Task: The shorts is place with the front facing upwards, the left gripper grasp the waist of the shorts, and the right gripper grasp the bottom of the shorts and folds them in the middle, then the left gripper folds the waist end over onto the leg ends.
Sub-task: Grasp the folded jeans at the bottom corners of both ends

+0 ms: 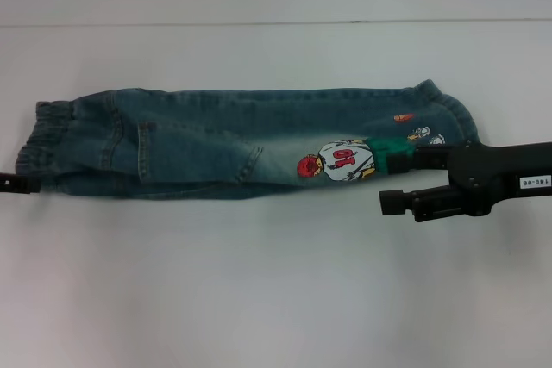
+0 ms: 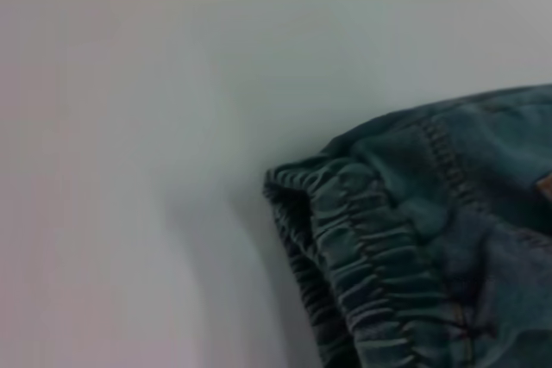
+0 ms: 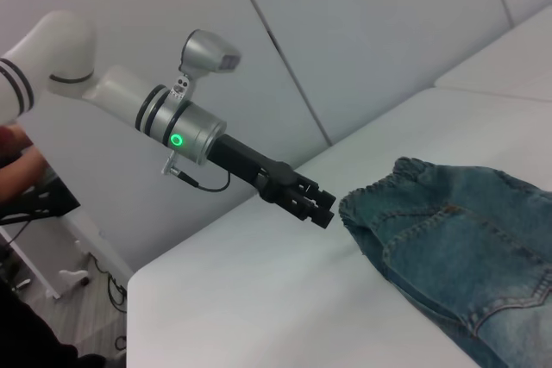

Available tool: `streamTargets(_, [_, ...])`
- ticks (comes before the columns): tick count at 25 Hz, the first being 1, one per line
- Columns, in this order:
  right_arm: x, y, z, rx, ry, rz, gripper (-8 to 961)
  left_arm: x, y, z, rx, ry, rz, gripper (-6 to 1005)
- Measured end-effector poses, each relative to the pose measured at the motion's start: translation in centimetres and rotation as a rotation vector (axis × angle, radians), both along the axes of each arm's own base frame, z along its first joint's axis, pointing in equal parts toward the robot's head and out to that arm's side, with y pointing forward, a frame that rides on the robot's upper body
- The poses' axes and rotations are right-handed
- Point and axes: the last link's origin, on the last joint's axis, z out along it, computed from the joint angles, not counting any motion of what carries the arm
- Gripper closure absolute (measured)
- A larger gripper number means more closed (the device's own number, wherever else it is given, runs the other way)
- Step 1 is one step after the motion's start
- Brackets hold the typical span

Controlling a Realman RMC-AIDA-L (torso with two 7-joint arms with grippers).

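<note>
Shorts (image 1: 216, 144) folded lengthwise on white surface (image 1: 276, 299), left hand (image 3: 321, 207) just beside the waist (image 3: 379, 191), gripper open, right hand (image 1: 398, 180) spread at the leg ends (image 1: 444, 118), one finger over the print.

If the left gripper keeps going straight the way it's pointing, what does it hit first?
The left gripper points at the shorts' gathered waist, so it would most likely meet that band first; whether a gap remains is unclear.
</note>
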Motion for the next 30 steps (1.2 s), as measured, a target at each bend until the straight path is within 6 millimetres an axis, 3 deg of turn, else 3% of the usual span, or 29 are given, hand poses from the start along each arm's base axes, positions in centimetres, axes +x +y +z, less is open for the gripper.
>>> streamTargets(4, [0.0, 0.1, -0.3, 0.009, -0.001, 0.002, 5, 0.3, 1.0, -1.2, -0.013, 0.039, -0.023, 156])
streamTargets(13, [0.1, 0.2, -0.6, 0.023, -0.006, -0.009, 6, 0.8, 1.8, -2.4, -0.026, 0.094, -0.06, 286])
streamTargets(18, [0.1, 0.4, -0.7, 0.032, -0.01, -0.016, 5, 0.9, 2.0, -2.5, -0.024, 0.098, -0.065, 519])
streamTargets(30, [0.1, 1.1, -0.8, 0.063, -0.028, -0.028, 7, 1.6, 1.6, -2.6, -0.08, 0.076, -0.093, 778])
